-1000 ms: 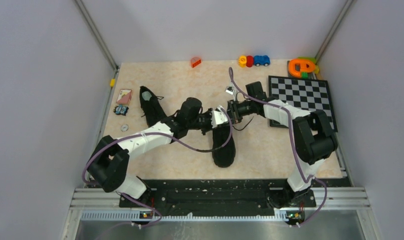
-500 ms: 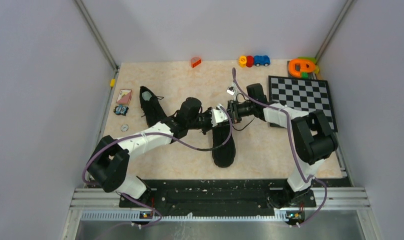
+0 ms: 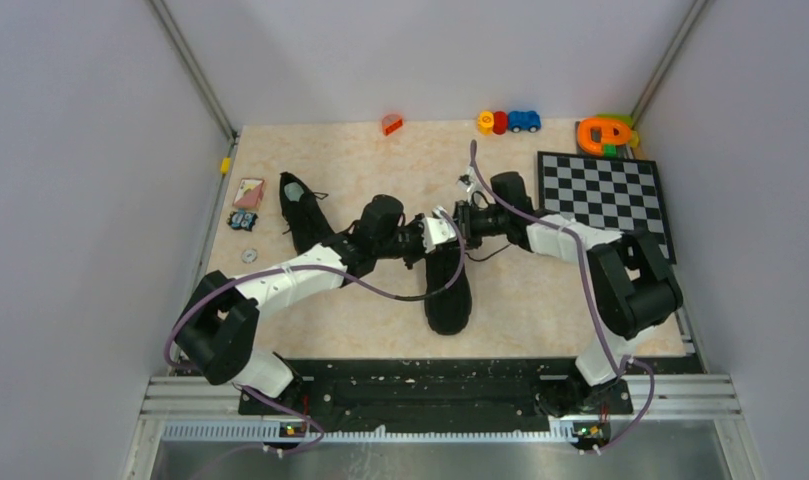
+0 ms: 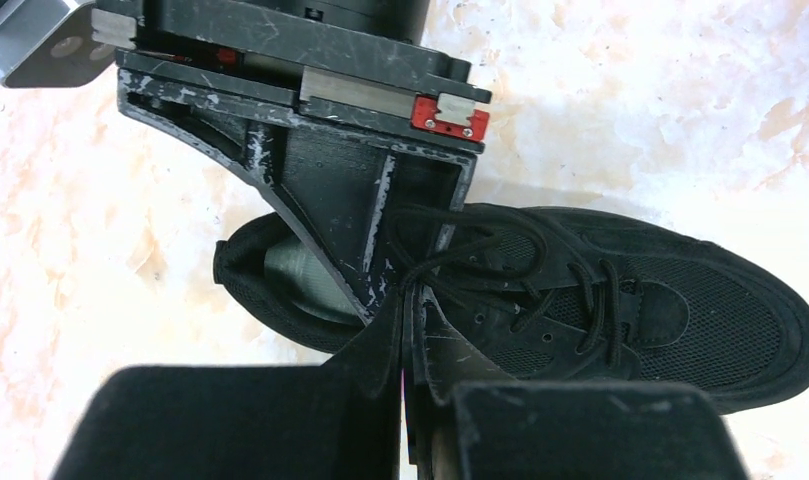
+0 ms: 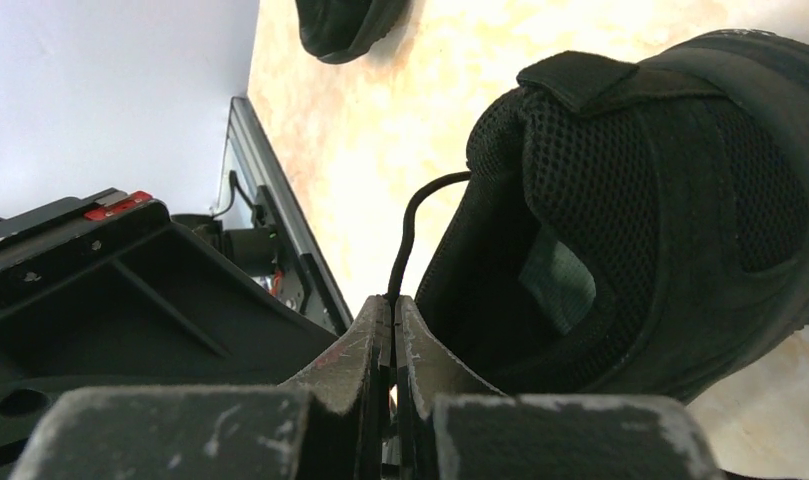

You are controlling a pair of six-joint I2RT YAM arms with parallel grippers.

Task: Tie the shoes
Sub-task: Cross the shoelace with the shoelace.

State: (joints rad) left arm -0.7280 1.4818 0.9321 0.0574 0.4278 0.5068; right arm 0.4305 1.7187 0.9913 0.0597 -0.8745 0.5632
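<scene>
One black shoe (image 3: pixel 448 292) lies mid-table with its toe toward me; the other shoe (image 3: pixel 302 214) lies to its left. My left gripper (image 3: pixel 441 231) is shut on a thin black lace over the middle shoe's opening. In the left wrist view its tips (image 4: pixel 410 292) pinch the lace (image 4: pixel 500 225) above the shoe (image 4: pixel 620 300). My right gripper (image 3: pixel 464 217) faces it closely, almost touching. In the right wrist view its tips (image 5: pixel 392 303) are shut on a lace end (image 5: pixel 412 225) beside the shoe's heel (image 5: pixel 640 200). The pale insole (image 5: pixel 555 280) shows.
A chessboard (image 3: pixel 602 194) lies at the right. Toy cars (image 3: pixel 509 122), an orange-green toy (image 3: pixel 605 133) and an orange block (image 3: pixel 391 124) sit along the back. A card (image 3: pixel 248 192), small toys (image 3: pixel 243 221) and a disc (image 3: pixel 248 256) lie near the left edge.
My right gripper has moved a little right and toward me, still close to the left gripper. The loose lace beside the shoe has drawn flatter. The left arm has barely moved.
</scene>
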